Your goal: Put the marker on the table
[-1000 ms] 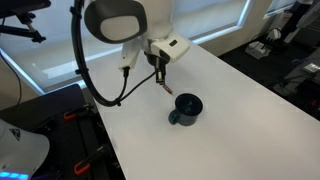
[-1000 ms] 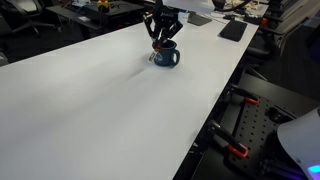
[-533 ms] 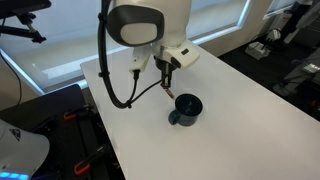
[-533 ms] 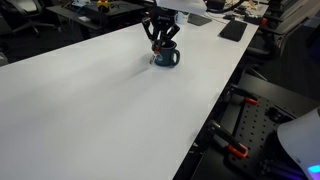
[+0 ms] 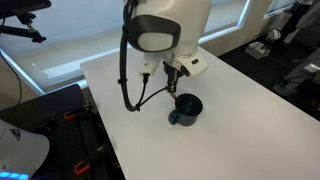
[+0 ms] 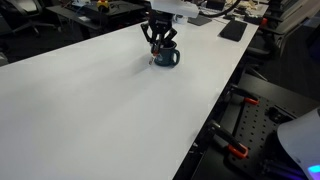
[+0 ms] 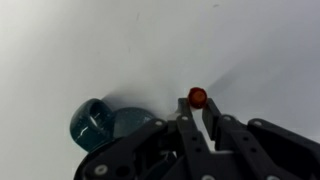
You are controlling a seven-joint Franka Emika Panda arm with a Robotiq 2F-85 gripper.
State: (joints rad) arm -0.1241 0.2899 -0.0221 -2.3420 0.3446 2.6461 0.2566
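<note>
Clamped narrow on the marker (image 7: 198, 97), only its red-orange end showing between the fingertips of the gripper (image 7: 198, 113). Held end-on above the table (image 7: 100, 40), not yet laid down. Hung close beside the dark mug (image 7: 95, 122), with bare white surface rather than the mug's mouth under the tip in the wrist view. Probably placed so for a clear descent. Judged next: lower near the surface, then release gently to limit rolling.
</note>
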